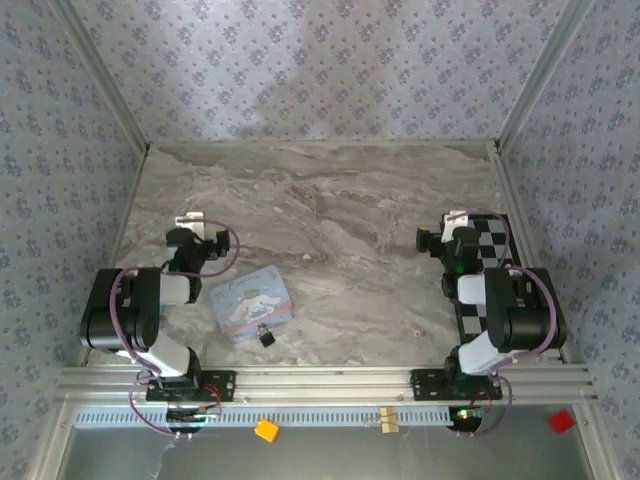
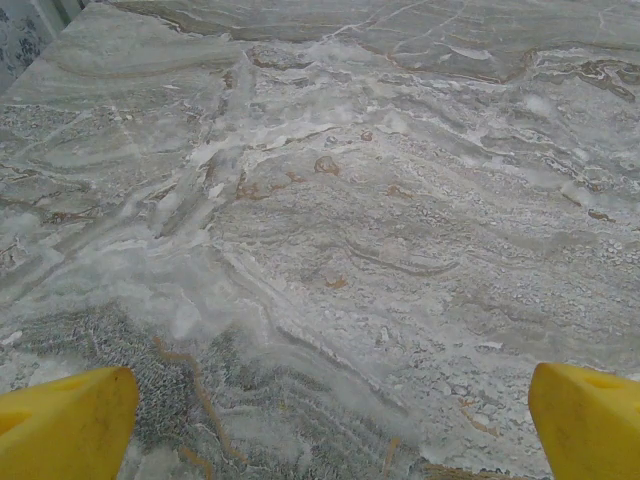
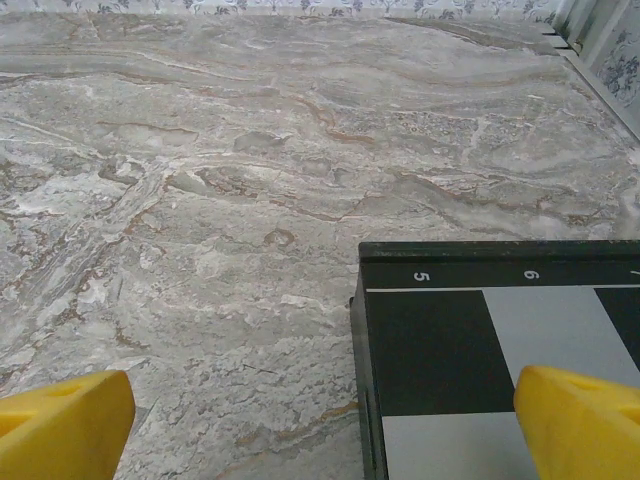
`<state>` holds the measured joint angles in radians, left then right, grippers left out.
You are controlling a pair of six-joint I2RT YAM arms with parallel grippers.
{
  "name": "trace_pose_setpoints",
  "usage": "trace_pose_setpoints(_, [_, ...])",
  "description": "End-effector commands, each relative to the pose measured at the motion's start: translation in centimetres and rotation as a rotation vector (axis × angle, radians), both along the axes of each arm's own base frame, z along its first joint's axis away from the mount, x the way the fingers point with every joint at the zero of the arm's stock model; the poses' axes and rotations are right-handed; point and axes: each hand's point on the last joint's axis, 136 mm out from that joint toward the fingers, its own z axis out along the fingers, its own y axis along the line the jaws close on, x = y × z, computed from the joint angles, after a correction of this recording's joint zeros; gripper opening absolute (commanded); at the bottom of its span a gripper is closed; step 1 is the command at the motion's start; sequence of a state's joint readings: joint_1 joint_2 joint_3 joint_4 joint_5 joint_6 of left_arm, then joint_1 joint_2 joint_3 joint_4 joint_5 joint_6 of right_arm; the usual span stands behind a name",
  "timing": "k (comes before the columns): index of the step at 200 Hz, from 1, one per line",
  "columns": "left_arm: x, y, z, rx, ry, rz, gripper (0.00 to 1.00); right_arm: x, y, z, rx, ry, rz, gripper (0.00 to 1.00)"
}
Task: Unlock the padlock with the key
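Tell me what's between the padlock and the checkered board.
Bare marble tabletop lies between the padlock and the checkered board, seen in the top external view.

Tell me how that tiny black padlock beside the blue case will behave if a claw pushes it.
The padlock looks tiny and squarish, so it would probably slide or spin on the smooth marble table rather than roll. It lies right by the light-blue case; if hooked to it, a push may drag the case too. Likely stiff and dense.
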<state>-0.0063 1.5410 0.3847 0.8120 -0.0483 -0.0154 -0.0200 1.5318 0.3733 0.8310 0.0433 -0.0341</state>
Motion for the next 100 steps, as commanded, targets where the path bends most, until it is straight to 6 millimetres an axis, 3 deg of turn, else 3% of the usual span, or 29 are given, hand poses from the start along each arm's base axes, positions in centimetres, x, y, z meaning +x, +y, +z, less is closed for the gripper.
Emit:
trace_pose_setpoints(1, [0.75, -0.03, 1.46, 0.005, -0.045, -0.015, 1.0, 0.48, -0.12, 0.74, 0.004, -0.015, 0.0, 0.99])
trace_pose_setpoints(100, [0.8, 0.19, 1.38, 0.0, -0.04, -0.007, 1.0, 0.48, -0.1, 0.78, 0.005, -0.016, 0.001, 0.99])
